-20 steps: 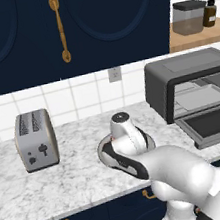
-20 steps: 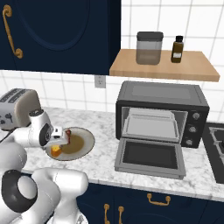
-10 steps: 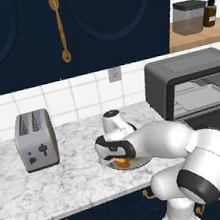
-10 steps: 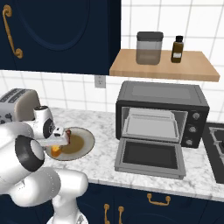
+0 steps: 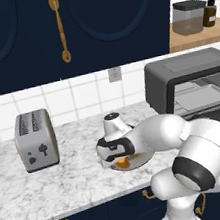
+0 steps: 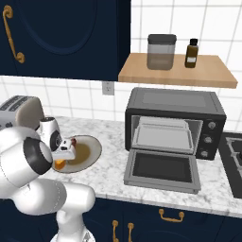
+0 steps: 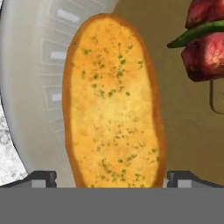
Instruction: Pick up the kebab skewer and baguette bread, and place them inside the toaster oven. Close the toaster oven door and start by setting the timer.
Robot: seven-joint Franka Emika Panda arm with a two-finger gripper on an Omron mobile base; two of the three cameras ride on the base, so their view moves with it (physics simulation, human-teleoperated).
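The baguette bread (image 7: 113, 105) lies golden and oblong on the round plate (image 7: 39, 87), and a bit of it shows orange under the hand (image 5: 123, 164) (image 6: 59, 164). My gripper (image 7: 113, 178) (image 5: 118, 153) (image 6: 64, 153) is open and low over the loaf, one fingertip on each side of its near end. The kebab skewer (image 7: 205, 43), with dark red chunks, lies on the same plate beside the bread. To the right stands the toaster oven (image 5: 193, 80) (image 6: 172, 113), its door (image 6: 160, 170) folded down and a metal tray (image 6: 163, 137) inside.
A silver two-slot toaster (image 5: 36, 139) (image 6: 19, 111) stands left of the plate (image 6: 90, 151). A wooden shelf (image 6: 177, 71) above the oven holds a jar and a brown bottle. A stove edge (image 6: 234, 160) lies at the far right. Dark cabinets hang overhead.
The arm has swung round and brought the hand down onto the plate, over the baguette. The jaws have stayed open.
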